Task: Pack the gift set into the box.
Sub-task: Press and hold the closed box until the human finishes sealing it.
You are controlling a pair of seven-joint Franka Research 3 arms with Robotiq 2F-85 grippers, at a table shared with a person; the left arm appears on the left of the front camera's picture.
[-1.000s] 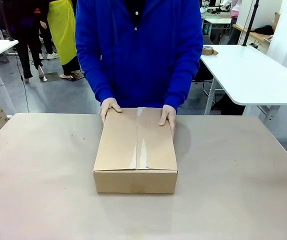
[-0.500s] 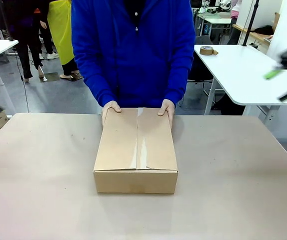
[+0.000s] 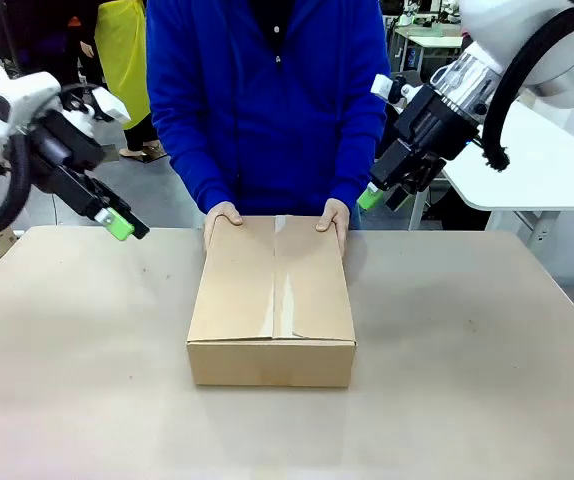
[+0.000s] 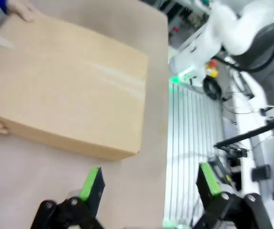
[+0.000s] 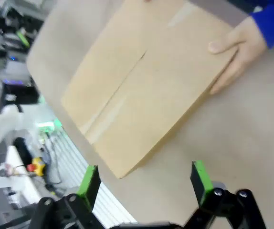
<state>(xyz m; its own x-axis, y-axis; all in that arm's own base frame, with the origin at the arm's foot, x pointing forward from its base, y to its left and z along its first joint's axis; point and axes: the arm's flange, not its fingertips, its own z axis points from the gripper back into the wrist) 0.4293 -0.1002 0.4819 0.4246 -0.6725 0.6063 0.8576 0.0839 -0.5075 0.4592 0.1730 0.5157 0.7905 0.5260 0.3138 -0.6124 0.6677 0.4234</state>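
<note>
Now the large plain brown corrugated cardboard box (image 3: 271,300) sits mid-table on the tan table (image 3: 487,380), flaps folded shut, with a person's hands (image 3: 220,215) resting on its twelve o'clock edge. Left gripper (image 3: 122,228) hovers at ten o'clock of it and right gripper (image 3: 372,197) at one o'clock, both with fingers spread wide, holding nothing.

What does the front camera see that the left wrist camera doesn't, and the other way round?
Front camera's extras: the person's chest and a white table behind. Left wrist camera's extras: ribbed metal surface beside the brown table. Both: the closed box on that table, a hand at its edge, and the open left gripper.
</note>
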